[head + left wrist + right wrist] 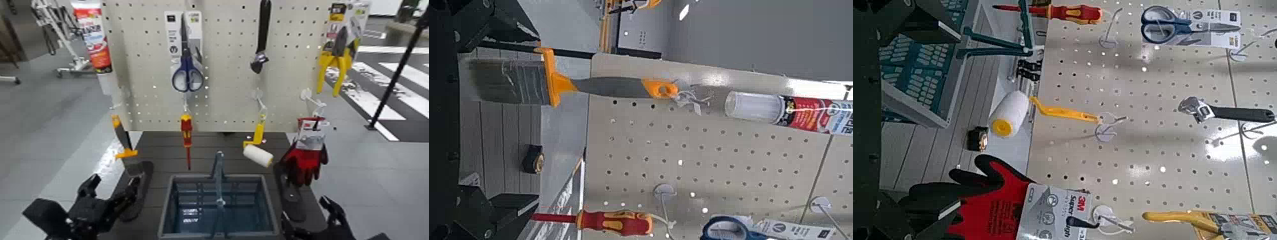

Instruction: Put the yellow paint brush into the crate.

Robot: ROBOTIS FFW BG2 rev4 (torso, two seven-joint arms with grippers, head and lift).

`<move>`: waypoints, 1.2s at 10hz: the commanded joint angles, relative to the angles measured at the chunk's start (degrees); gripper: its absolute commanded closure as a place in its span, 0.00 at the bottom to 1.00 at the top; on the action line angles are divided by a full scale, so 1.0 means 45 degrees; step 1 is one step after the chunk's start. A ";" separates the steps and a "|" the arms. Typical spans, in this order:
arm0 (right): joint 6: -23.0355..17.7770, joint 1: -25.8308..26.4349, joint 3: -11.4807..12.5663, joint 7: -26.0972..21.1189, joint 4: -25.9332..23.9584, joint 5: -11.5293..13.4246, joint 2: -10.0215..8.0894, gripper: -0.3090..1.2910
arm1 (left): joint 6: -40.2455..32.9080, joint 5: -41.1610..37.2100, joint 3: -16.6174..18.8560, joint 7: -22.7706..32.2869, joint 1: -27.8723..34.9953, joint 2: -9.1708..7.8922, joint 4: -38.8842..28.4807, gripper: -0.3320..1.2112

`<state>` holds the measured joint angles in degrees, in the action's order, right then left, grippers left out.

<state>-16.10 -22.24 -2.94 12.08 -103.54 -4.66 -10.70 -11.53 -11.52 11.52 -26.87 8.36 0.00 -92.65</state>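
A: What does the work sit on?

B: A dark slatted table (167,148) with a white pegboard (223,57) standing at its far edge, on a grey floor (45,121). White stripes (389,83) are painted on the floor far off to the right.

A: Where are the pincers?

B: Both low at the near edge in the head view. The left pincer (115,195) is at the near left corner; the right pincer (332,214) is at the near right. Both have their fingers spread.

A: And the brush?

B: The brush (124,150) hangs on a peg at the pegboard's left edge, bristles down, just beyond and above the left pincer. The left wrist view shows it (569,85) clearly: grey bristles, yellow collar, orange tip on the hook.

A: The crate?

B: The crate (172,204) stands between the two pincers, open, its handle bar upright in the middle.

A: What else?

B: A screwdriver (186,137), scissors (187,70), a wrench (260,38), a roller (257,150), red gloves (306,156), yellow pliers (338,60) and a tube (94,38) hang on the pegboard. The right wrist view shows a small dark thing with a yellow spot (977,139) on the table beside the roller.
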 commanded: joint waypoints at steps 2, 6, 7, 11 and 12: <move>0.0043 0.0041 -0.0031 0.0011 0.0001 0.0000 -0.0004 0.28 | 0.1526 -0.0134 0.1132 -0.1041 -0.0804 -0.0254 0.0101 0.32; 0.0062 0.0119 -0.0089 0.0030 0.0040 0.0000 0.0015 0.28 | 0.2229 -0.0349 0.1523 -0.2096 -0.1937 -0.0801 0.0804 0.32; 0.0062 0.0139 -0.0109 0.0050 0.0060 0.0000 0.0035 0.28 | 0.2210 -0.0447 0.1523 -0.2154 -0.2171 -0.0840 0.1039 0.32; 0.0082 0.0217 -0.0168 0.0089 0.0138 -0.0039 0.0035 0.28 | 0.2034 -0.0486 0.1132 -0.2662 -0.3304 -0.1172 0.2211 0.31; 0.0082 0.0236 -0.0187 0.0089 0.0158 -0.0039 0.0035 0.28 | 0.1819 -0.0662 0.1015 -0.2682 -0.3558 -0.1211 0.2601 0.31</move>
<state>-15.73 -21.22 -3.76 12.48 -102.88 -4.83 -10.55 -2.86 -14.13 16.39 -38.90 -6.97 -5.31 -81.88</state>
